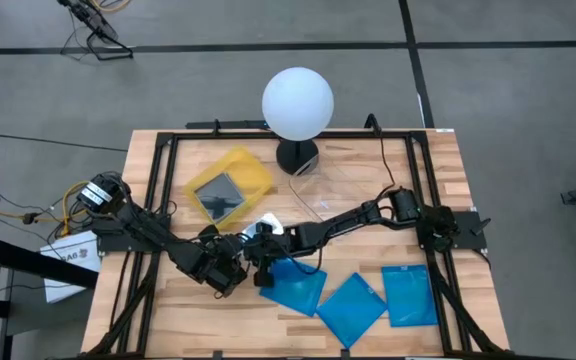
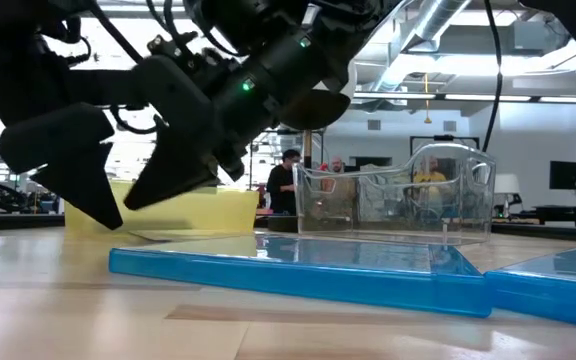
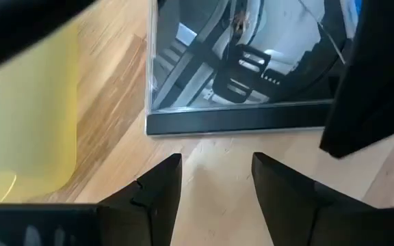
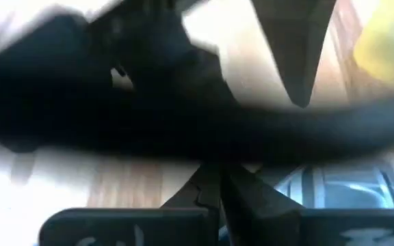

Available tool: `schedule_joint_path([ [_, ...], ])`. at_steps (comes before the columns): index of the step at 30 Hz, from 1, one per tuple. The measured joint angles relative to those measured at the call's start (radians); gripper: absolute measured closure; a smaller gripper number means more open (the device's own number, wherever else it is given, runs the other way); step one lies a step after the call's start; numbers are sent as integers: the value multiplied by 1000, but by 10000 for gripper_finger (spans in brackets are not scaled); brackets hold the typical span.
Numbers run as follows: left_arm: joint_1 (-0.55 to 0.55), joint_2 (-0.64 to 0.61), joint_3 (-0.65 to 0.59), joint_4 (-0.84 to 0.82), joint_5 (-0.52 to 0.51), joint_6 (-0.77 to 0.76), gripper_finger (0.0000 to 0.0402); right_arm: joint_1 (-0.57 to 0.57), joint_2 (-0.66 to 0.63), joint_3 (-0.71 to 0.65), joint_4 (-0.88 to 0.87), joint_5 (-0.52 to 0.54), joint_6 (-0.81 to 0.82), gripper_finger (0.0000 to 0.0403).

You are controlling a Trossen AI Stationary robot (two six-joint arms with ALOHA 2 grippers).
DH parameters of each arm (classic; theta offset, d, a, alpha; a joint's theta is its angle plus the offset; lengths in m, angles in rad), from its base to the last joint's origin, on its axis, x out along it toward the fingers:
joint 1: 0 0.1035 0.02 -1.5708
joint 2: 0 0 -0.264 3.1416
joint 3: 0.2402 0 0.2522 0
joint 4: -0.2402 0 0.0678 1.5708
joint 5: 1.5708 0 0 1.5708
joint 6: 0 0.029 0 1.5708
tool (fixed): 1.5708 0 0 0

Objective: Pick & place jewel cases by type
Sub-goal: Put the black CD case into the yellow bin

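Observation:
A dark jewel case with a clear, reflecting face (image 3: 245, 61) lies flat on the wood table, next to the yellow tray (image 3: 26, 109). My left gripper (image 3: 214, 181) is open just short of the case's dark spine edge, low over the table; it also shows in the high view (image 1: 223, 272) and the low view (image 2: 128, 185). My right gripper (image 4: 219, 188) is shut and sits close beside the left one in the high view (image 1: 263, 258). Three blue jewel cases (image 1: 293, 287) (image 1: 353, 307) (image 1: 408, 296) lie flat near the front edge. Another dark case (image 1: 220, 192) lies in the yellow tray. My right gripper shows as a dark shape (image 3: 364, 89) over one corner of the dark case (image 3: 327, 102). I cannot tell whether it touches the case. My left gripper touches nothing.
The yellow tray (image 1: 233, 182) stands at the back left. A clear plastic tray (image 2: 398, 200) stands beside it, to its right. A lamp with a white globe (image 1: 298, 102) stands at the far edge. The nearest blue case (image 2: 298, 268) lies just right of the grippers.

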Motion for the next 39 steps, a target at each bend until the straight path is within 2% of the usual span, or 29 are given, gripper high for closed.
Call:
schedule_joint_path([
  [7, 0, -1, 0, -15, -22, -23, 228, -11, -7, 0, -124, 10, -8, 403],
  [11, 9, -2, 0, -8, -22, -38, 228, -16, -54, -1, -244, 92, -29, 403],
  [16, 22, -2, 0, 24, 26, -90, 228, -35, -125, -1, -389, 193, -61, 403],
  [22, 43, -2, 0, 117, 83, -105, 228, -100, -102, -1, -578, 205, -61, 403],
  [25, 50, -2, 0, 122, 89, -105, 228, -125, -70, -2, -625, 217, -72, 403],
  [34, 55, -2, -2, 90, 121, -127, 228, -144, -61, 0, -612, 196, -89, 403],
  [39, 71, -5, -61, 153, 148, -153, 228, -145, -61, 0, -610, 172, -90, 403],
])
